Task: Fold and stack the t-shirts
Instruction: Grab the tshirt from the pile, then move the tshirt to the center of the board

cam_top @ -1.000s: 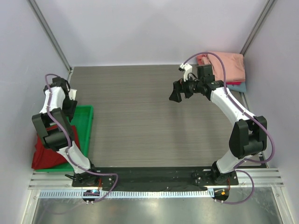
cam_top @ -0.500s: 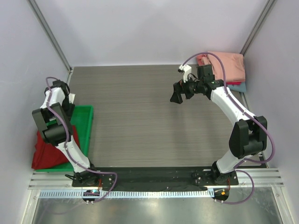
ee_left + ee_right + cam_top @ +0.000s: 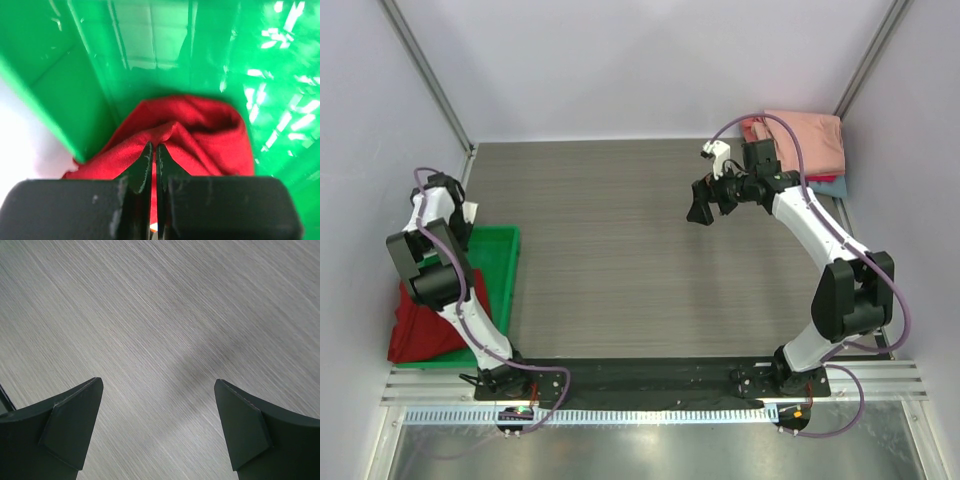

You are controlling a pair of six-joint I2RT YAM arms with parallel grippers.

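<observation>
A red t-shirt (image 3: 200, 135) lies crumpled in the green tray (image 3: 150, 60). My left gripper (image 3: 153, 146) is shut on a raised fold of it. In the top view the red t-shirt (image 3: 425, 320) spills over the tray's near left end, and the left arm hides the gripper. A salmon-pink t-shirt (image 3: 802, 136) lies folded on a teal one (image 3: 828, 186) at the back right corner. My right gripper (image 3: 705, 202) hovers over the table left of that stack. It stands open (image 3: 157, 405) with only bare table between its fingers (image 3: 75, 425).
The green tray (image 3: 502, 262) sits along the left wall, with the left arm (image 3: 430, 260) bent over it. Grey walls and metal frame posts close the table on three sides. The wood-grain tabletop (image 3: 610, 240) lies between the arms.
My left gripper has shut on the red t-shirt's fold, and its wrist has shifted slightly toward the left wall. The right arm has barely moved.
</observation>
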